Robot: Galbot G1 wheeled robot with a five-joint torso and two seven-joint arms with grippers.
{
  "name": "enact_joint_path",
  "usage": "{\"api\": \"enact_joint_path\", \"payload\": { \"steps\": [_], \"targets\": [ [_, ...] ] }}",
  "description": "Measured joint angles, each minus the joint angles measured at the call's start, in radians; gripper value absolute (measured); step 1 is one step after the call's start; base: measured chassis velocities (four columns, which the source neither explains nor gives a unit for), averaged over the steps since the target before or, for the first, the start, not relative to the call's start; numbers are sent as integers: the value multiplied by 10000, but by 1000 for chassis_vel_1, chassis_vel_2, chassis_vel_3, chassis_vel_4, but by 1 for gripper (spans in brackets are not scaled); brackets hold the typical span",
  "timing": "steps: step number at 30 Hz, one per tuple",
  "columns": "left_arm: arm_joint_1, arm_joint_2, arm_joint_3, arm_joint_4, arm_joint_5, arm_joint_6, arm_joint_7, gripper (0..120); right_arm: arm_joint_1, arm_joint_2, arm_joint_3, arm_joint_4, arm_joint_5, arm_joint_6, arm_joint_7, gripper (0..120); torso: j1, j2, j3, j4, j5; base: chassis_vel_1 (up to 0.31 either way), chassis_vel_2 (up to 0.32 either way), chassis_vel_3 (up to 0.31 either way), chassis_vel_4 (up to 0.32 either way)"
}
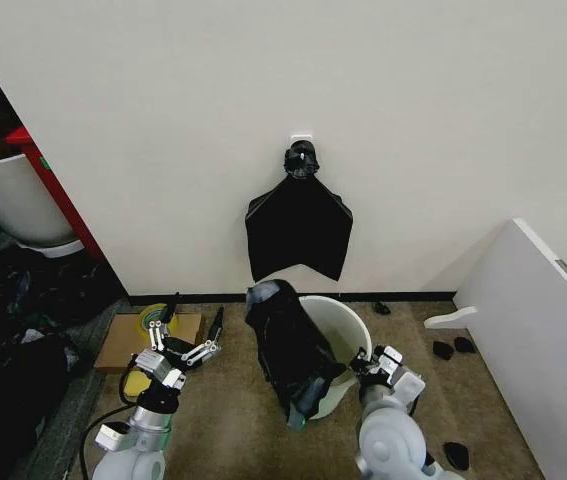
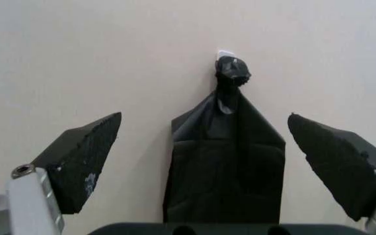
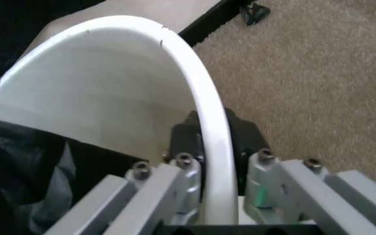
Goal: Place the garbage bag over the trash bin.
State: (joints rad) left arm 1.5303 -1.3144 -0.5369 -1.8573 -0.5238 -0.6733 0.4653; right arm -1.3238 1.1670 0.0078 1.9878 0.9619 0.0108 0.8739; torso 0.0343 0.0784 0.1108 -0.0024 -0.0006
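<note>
— So, what is sitting nearest the robot?

— Both arms are showing low in the head view. The left gripper (image 1: pixel 191 335) is hovering at about eight o'clock, its fingers (image 2: pixel 80 164) spread wide and grasping nothing, well apart from the bin. The right gripper (image 1: pixel 366 362) is sitting at about five o'clock, its jaws clenched on the rolled rim of the round cream-white plastic trash bin (image 1: pixel 353 330); the right wrist view is showing that rim (image 3: pixel 211 127) running between the two fingers.

— And where is the bag lying?

— The thin, glossy, crinkled black plastic garbage bag (image 1: pixel 285 345) is draping over the bin's left side, near six o'clock, partly hanging down the outside wall and partly spilling inside (image 3: pixel 18 166). Most of the rim is staying uncovered.

— Anything beside it?

— A flat brown cardboard sheet (image 1: pixel 123 345) is lying on the carpet at eight o'clock, with a yellow-green roll of tape (image 1: pixel 153 318) resting on it.

— And farther back?

— A smooth flat black bundle with a knotted top (image 1: pixel 299 225) is hanging on the cream wall (image 1: pixel 413 120) at twelve o'clock (image 2: pixel 227 166).
</note>
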Motion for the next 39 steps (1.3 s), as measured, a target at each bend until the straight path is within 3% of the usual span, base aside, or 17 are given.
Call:
{"api": "enact_joint_path", "payload": {
  "steps": [9,13,17,19,23,28,31,39],
  "targets": [
    [-159,53,62,200,-56,-2,-3,100,-874,-346,-5,1129,-1906,364,-238,45,0,0,0,-2,-2,0,0,0,0],
    [-276,-9,253,352,73,28,-144,100,-965,-1063,-566,1446,-4109,837,-2847,65,0,0,0,-2,-3,0,0,0,0],
    [-247,-63,446,205,368,305,-880,100,-429,-1613,-1043,1238,-4988,677,-4230,79,0,0,1,0,0,0,0,0,0],
    [-202,-61,521,69,562,620,-1771,100,-53,-1978,-1176,1133,-4881,659,-5420,87,0,0,1,0,3,0,0,0,0],
    [-171,-31,518,-44,731,1037,-2855,100,499,-2426,-1428,1100,-4574,349,-6400,98,0,0,1,0,0,0,0,0,0],
    [-153,-48,453,-60,990,1158,-3270,100,1033,-2694,-1673,973,-4850,-1213,-5918,100,1,0,2,1,-1,0,0,0,0],
    [-193,-174,555,-59,1102,1173,-3372,100,1096,-2329,-1744,1068,-4287,-2596,-4809,100,0,0,1,-1,0,0,0,0,0],
    [-245,-233,919,-84,1283,1263,-3431,100,1077,-2140,-1764,933,-4293,-2881,-4476,75,0,-1,1,-1,0,0,0,0,0]
  ]
}}
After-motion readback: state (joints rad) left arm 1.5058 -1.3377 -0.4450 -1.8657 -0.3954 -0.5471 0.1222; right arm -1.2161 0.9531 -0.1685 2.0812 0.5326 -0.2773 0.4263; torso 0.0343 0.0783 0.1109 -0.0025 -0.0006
